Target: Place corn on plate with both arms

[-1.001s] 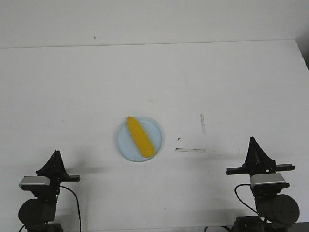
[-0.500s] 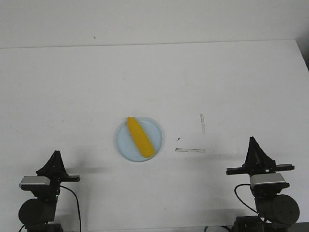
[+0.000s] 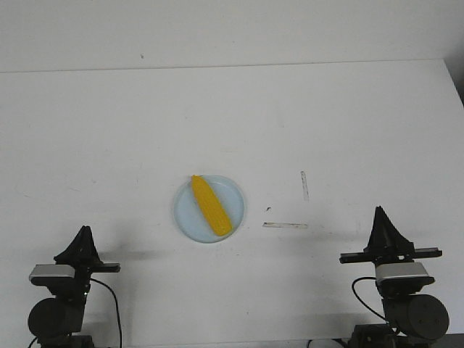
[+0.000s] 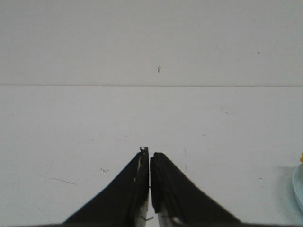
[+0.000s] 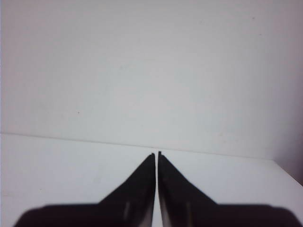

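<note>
The yellow corn (image 3: 211,206) lies diagonally on the pale blue plate (image 3: 188,214) in the middle of the white table, pointed end toward the far left. My left gripper (image 3: 85,230) rests at the near left edge, well apart from the plate, shut with nothing in it. My right gripper (image 3: 379,210) sits at the near right, also shut and empty. The left wrist view has its closed gripper (image 4: 149,151) over bare table, with a sliver of the plate (image 4: 299,187) at the frame's edge. The right wrist view shows only its shut gripper (image 5: 156,153).
Two thin strips of clear tape (image 3: 286,225) (image 3: 304,185) are stuck on the table right of the plate. The table's far edge (image 3: 217,67) meets a white wall. A dark gap shows past the table's right edge (image 3: 457,72).
</note>
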`<action>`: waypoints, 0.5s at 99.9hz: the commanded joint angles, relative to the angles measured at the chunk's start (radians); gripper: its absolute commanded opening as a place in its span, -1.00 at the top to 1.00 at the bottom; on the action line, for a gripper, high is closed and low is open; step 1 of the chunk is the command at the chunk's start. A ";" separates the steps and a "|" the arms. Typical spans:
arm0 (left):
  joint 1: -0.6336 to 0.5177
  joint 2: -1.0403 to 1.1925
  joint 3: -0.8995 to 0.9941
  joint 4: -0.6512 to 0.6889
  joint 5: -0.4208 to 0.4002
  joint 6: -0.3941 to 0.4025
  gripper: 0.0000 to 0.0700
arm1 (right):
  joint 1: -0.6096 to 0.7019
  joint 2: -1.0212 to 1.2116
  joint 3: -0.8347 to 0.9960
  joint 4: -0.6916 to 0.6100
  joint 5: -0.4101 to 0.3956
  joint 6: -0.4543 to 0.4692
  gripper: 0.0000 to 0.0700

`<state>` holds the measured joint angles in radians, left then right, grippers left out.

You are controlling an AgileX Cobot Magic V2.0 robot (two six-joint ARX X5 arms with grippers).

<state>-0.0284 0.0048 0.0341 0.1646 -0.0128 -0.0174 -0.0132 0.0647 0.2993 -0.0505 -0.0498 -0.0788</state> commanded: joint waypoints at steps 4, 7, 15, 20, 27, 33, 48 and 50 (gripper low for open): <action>-0.001 -0.002 -0.021 0.012 0.001 -0.002 1.00 | 0.003 -0.039 -0.046 0.006 0.004 0.003 0.97; -0.001 -0.002 -0.021 0.012 0.001 -0.002 1.00 | 0.003 -0.059 -0.066 0.005 0.005 0.003 0.97; -0.001 -0.002 -0.021 0.012 0.001 -0.002 1.00 | 0.003 -0.063 -0.116 0.017 0.004 0.005 0.97; -0.001 -0.002 -0.021 0.012 0.001 -0.002 1.00 | 0.003 -0.063 -0.143 0.018 0.003 0.005 0.97; -0.001 -0.002 -0.021 0.012 0.001 -0.002 1.00 | 0.010 -0.063 -0.181 0.028 -0.002 0.008 0.97; -0.001 -0.002 -0.021 0.012 0.001 -0.002 1.00 | 0.013 -0.063 -0.219 0.056 0.018 0.011 0.97; -0.001 -0.002 -0.021 0.012 0.001 -0.002 1.00 | 0.028 -0.063 -0.286 0.103 0.021 0.014 0.97; -0.001 -0.002 -0.021 0.013 0.001 -0.002 1.00 | 0.029 -0.063 -0.286 0.097 0.023 0.013 0.97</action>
<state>-0.0288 0.0048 0.0341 0.1642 -0.0124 -0.0174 0.0097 0.0025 0.0143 0.0345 -0.0303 -0.0753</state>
